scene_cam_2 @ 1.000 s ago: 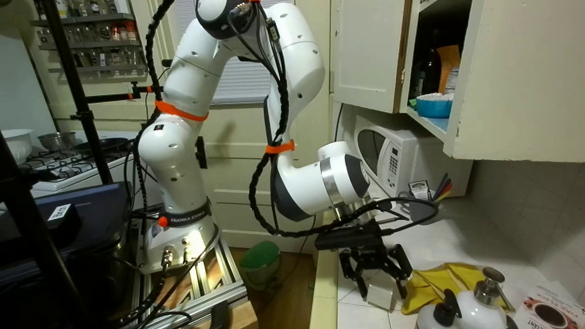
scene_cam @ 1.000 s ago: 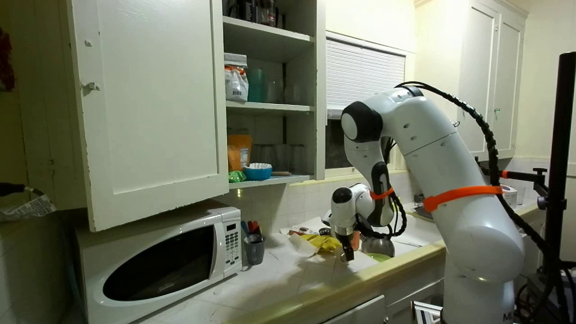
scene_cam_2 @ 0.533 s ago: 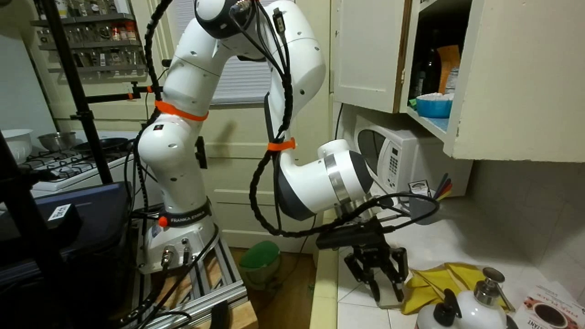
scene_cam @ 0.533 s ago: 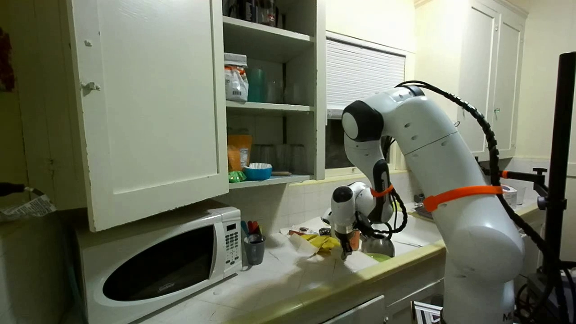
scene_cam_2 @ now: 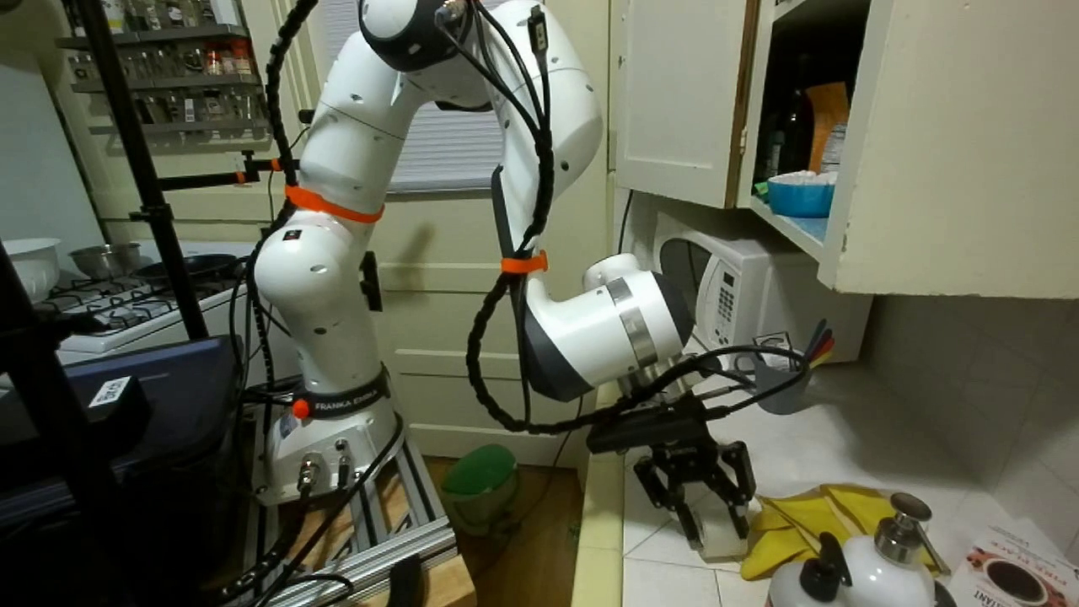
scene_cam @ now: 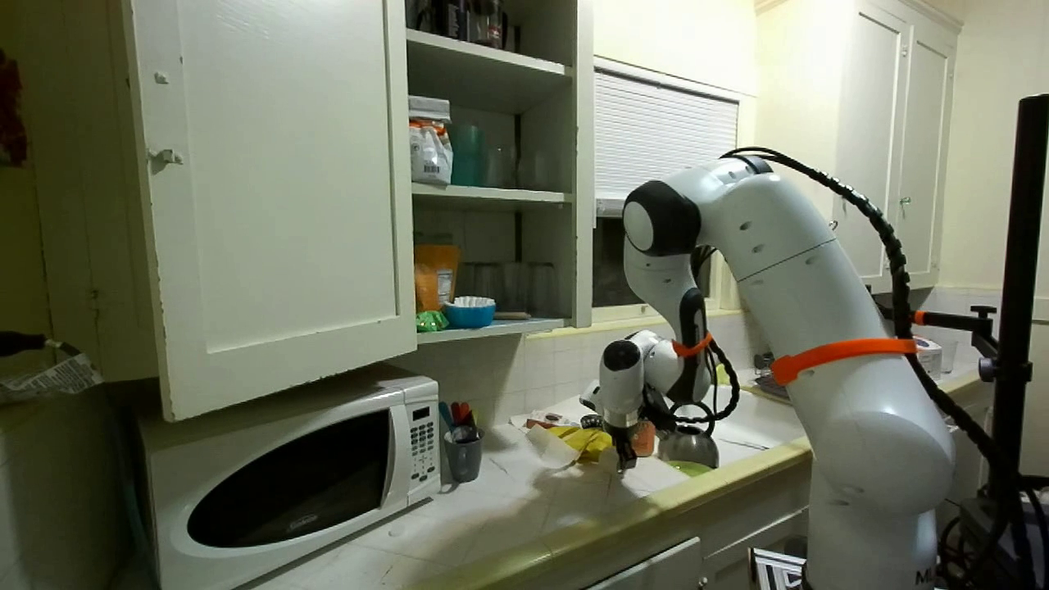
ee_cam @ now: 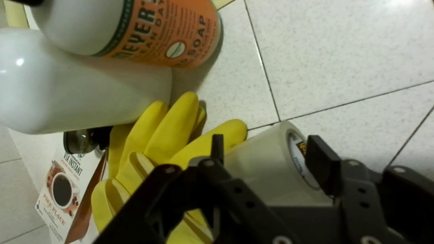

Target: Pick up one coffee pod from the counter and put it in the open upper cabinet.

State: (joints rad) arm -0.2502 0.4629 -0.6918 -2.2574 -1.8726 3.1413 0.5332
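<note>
A: How's the room on the worktop (scene_cam: 508, 524)?

B: In an exterior view, bare surface runs from the grey cup (scene_cam: 465, 460) forward to the pale greenish front edge (scene_cam: 656, 510). It's tighter round the pincer (ee_cam: 266, 152): in the wrist view yellow gloves (ee_cam: 169, 135) lie just beside it, an orange-labelled soap bottle (ee_cam: 159, 30) and a white bottle (ee_cam: 78, 88) near those, and a coffee box (ee_cam: 62, 189) farther off.

A: And overhead?

B: The upper cabinet (scene_cam: 583, 246) stands with its door (scene_cam: 287, 197) swung wide. Its bottom shelf (scene_cam: 524, 328) is higher than the pincer and well apart from it.

A: What's the pincer doing?

B: Gripping a roll of tape (ee_cam: 264, 166), its fingers (ee_cam: 323, 162) part-way apart, one at each flat end. The roll is right down by the worktop; whether it touches, I can't tell.

A: What do the containers hold?

B: The grey cup has red and blue handles (scene_cam: 461, 412) sticking up. On the cabinet's bottom shelf, a blue bowl (scene_cam: 470, 315) holds something white and ruffled, with a green packet (scene_cam: 431, 321) beside it, an orange pouch (scene_cam: 434, 274) behind and clear glasses (scene_cam: 537, 287) along to the right. The next shelf carries a white bag (scene_cam: 430, 156) and a teal tumbler (scene_cam: 467, 156). Above that stand dark things (scene_cam: 467, 20) I can't make out.
</note>
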